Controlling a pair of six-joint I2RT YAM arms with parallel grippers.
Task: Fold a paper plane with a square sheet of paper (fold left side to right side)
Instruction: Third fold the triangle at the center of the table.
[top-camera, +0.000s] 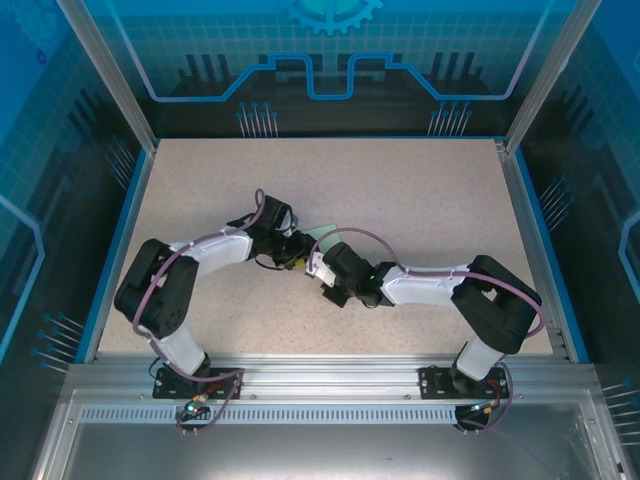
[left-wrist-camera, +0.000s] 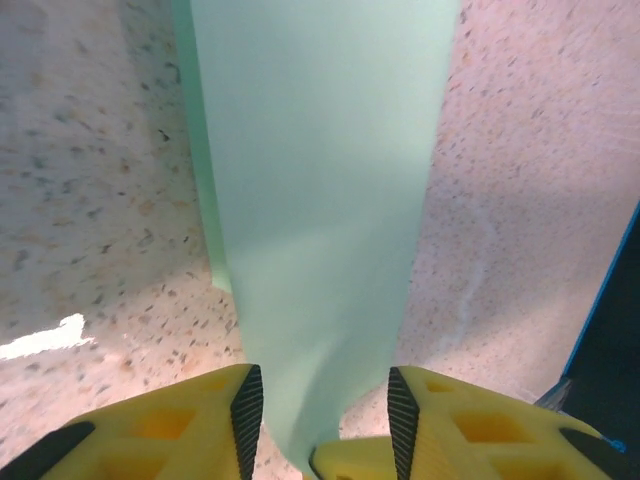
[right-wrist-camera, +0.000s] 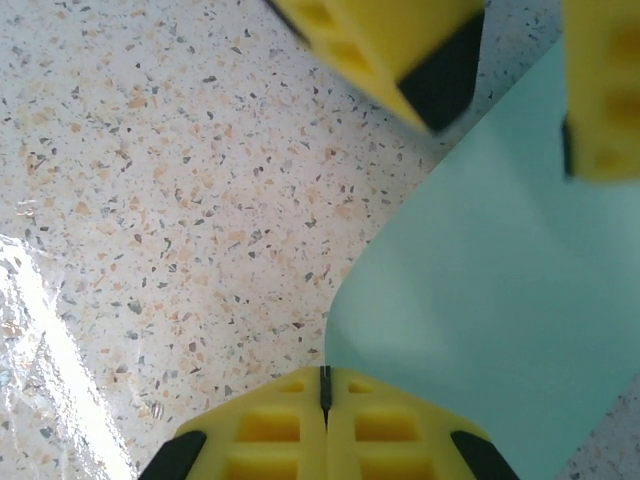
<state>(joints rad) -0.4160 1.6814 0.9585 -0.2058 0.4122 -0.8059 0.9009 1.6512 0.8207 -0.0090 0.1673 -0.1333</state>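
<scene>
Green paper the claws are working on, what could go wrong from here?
The left claw stands open around the bent sheet, so it may slip out and spring flat. The right claw is shut at the sheet's edge; pulling could tear it or skew the fold.

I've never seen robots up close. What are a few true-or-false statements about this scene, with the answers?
1. The sheet of paper is pale green. True.
2. The left gripper is squeezed shut. False: its jaws stand apart, with the paper running between them.
3. The right gripper has its fingers closed together at the paper's edge. True.
4. The table is plain blue. False: it is speckled beige.
5. The two grippers are at opposite ends of the table. False: they meet near its middle.
</scene>
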